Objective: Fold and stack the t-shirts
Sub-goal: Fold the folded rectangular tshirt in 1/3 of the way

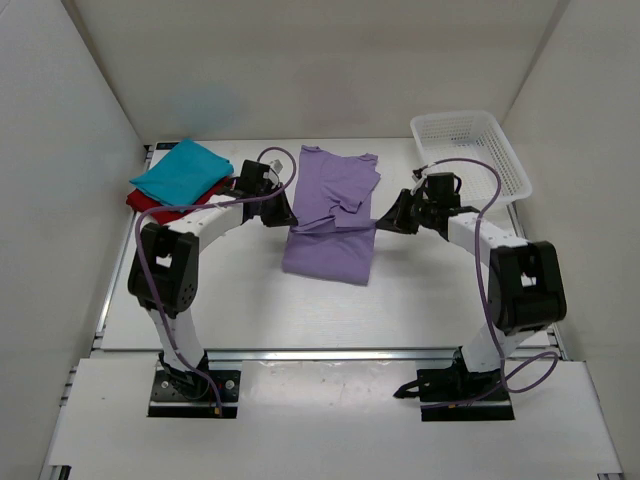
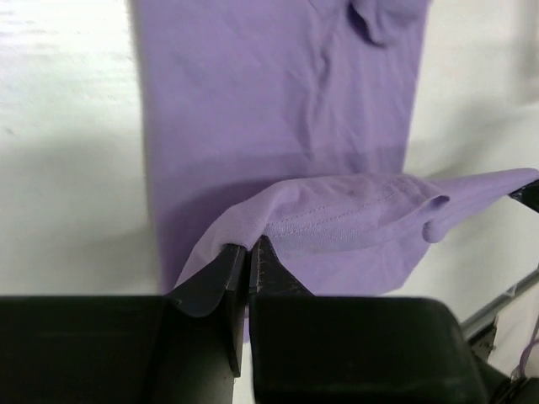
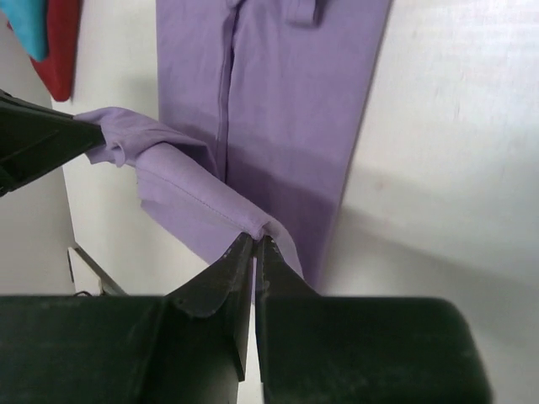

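The white table stood boxed in by plain white walls on three sides. At its middle, the left gripper had its jaws pressed nearly together on a thin edge of the lavender t-shirt, the cloth pinched between the two dark fingertips. The right gripper was clamped tight on the same stitched edge at the other side. Between them the band of cloth hung raised off the table, sagging a little in the middle, with its shadow falling on the flat part of the shirt beneath.

From above, the left gripper and the right gripper faced each other across the lavender t-shirt, which lay lengthwise at mid-table, one sleeve folded over its far part. At the far left the teal-blue t-shirt lay folded on top of the dark red t-shirt, well apart from the purple one. A white mesh basket sat at the far right corner.
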You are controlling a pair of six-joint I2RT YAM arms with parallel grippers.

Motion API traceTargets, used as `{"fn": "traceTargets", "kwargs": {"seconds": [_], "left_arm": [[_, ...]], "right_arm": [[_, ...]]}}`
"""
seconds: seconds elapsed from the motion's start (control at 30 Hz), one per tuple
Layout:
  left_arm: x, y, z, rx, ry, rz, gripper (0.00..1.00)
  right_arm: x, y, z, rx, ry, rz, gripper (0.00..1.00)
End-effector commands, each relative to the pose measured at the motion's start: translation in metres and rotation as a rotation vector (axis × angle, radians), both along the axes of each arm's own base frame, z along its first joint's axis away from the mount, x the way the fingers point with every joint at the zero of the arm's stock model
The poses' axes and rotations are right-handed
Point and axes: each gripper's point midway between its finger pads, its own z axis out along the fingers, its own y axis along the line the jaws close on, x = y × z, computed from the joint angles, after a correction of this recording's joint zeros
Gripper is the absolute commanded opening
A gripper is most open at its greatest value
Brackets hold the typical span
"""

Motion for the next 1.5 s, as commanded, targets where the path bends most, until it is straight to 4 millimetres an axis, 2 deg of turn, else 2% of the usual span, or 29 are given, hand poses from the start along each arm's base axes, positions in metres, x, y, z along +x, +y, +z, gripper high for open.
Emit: {"fn": "traceTargets", "kwargs": {"seconds": [0.0,0.07,0.17,0.2,0.27,0.3,0.37,0.43,0.5,0.53,0.57,0.63,0.67,0.7,0.73,0.77,0.8,0.87,0.9,0.93,1.07,1.1,1.17,1.27,1.3,1.37,1.4,1.43,1.47], "left_arm": [[0.038,0.009,0.02,-0.006,-0.077,0.05,0.01],[0.049,0.008,0.014,-0.01,-0.072,0.058,0.02],[0.064,0.0,0.0,-0.015,-0.05,0.051,0.04],[0.072,-0.001,0.007,-0.025,-0.072,0.052,0.06],[0.081,-0.004,-0.005,-0.027,-0.057,0.053,0.11],[0.087,-0.009,0.001,-0.04,-0.075,0.054,0.13],[0.092,-0.005,-0.015,-0.031,-0.049,0.072,0.18],[0.102,-0.004,-0.012,-0.072,-0.051,0.092,0.24],[0.105,-0.002,-0.004,-0.099,-0.063,0.11,0.4],[0.107,0.002,-0.003,-0.115,-0.065,0.125,0.61],[0.11,0.005,0.009,-0.124,-0.09,0.138,0.72],[0.11,0.014,0.028,-0.137,-0.129,0.16,0.73],[0.112,0.018,0.051,-0.154,-0.181,0.174,0.71],[0.108,0.02,0.068,-0.165,-0.225,0.178,0.69],[0.1,0.023,0.064,-0.151,-0.219,0.182,0.66],[0.094,0.021,0.084,-0.167,-0.264,0.18,0.63],[0.08,0.02,0.085,-0.173,-0.264,0.171,0.6],[0.049,0.007,0.067,-0.167,-0.254,0.153,0.59],[0.044,0.004,0.071,-0.175,-0.281,0.146,0.58],[0.029,-0.003,0.056,-0.166,-0.271,0.134,0.58],[-0.003,-0.013,-0.005,-0.133,-0.149,0.102,0.56],[-0.005,-0.012,-0.021,-0.118,-0.116,0.101,0.55],[-0.021,-0.005,-0.054,-0.079,-0.038,0.095,0.54],[-0.047,0.002,-0.077,-0.081,0.014,0.099,0.52],[-0.057,0.006,-0.085,-0.084,0.032,0.11,0.53],[-0.067,0.005,-0.078,-0.1,0.004,0.108,0.53],[-0.079,0.005,-0.083,-0.091,0.011,0.095,0.53],[-0.081,0.003,-0.077,-0.107,0.0,0.096,0.53],[-0.095,0.0,-0.078,-0.107,0.01,0.072,0.53]], "right_arm": [[0.045,0.001,0.022,0.013,-0.116,0.024,0.0],[0.057,0.001,0.004,0.007,-0.068,0.021,0.0],[0.08,0.002,0.002,0.001,-0.069,0.029,0.0],[0.082,0.001,-0.008,-0.007,-0.049,0.032,0.0],[0.089,0.0,-0.015,0.003,-0.032,0.019,0.0],[0.091,-0.001,-0.019,0.004,-0.025,0.023,0.0],[0.101,-0.005,-0.021,-0.002,-0.031,0.013,0.0],[0.108,-0.003,-0.025,-0.011,-0.023,0.017,0.0],[0.113,-0.002,-0.025,-0.017,-0.016,0.024,0.04],[0.117,-0.002,-0.018,-0.019,-0.023,0.03,0.11],[0.121,-0.004,-0.011,-0.026,-0.029,0.026,0.15],[0.124,-0.003,0.008,-0.042,-0.07,0.022,0.27],[0.124,-0.005,0.008,-0.064,-0.076,0.016,0.29],[0.122,-0.004,0.023,-0.077,-0.112,0.014,0.32],[0.118,-0.006,0.029,-0.092,-0.13,0.0,0.34],[0.112,-0.004,0.026,-0.111,-0.138,-0.009,0.34],[0.107,-0.001,0.033,-0.11,-0.159,-0.009,0.32],[0.084,0.026,0.03,-0.096,-0.187,0.058,0.11],[0.077,0.038,0.025,-0.096,-0.193,0.089,0.07],[0.069,0.057,0.018,-0.104,-0.196,0.148,0.0],[0.047,0.093,-0.027,-0.185,-0.092,0.259,0.0],[0.044,0.103,-0.028,-0.179,-0.098,0.28,0.0],[0.047,0.107,-0.039,-0.198,-0.103,0.286,0.0],[0.058,0.119,-0.043,-0.171,-0.103,0.322,0.0],[0.063,0.13,-0.035,-0.131,-0.113,0.346,0.0],[0.068,0.138,-0.049,-0.074,-0.088,0.382,0.0],[0.079,0.143,-0.04,-0.031,-0.097,0.387,0.0],[0.084,0.142,-0.053,-0.017,-0.056,0.372,0.0],[0.089,0.149,-0.05,0.016,-0.064,0.384,0.0]]}}
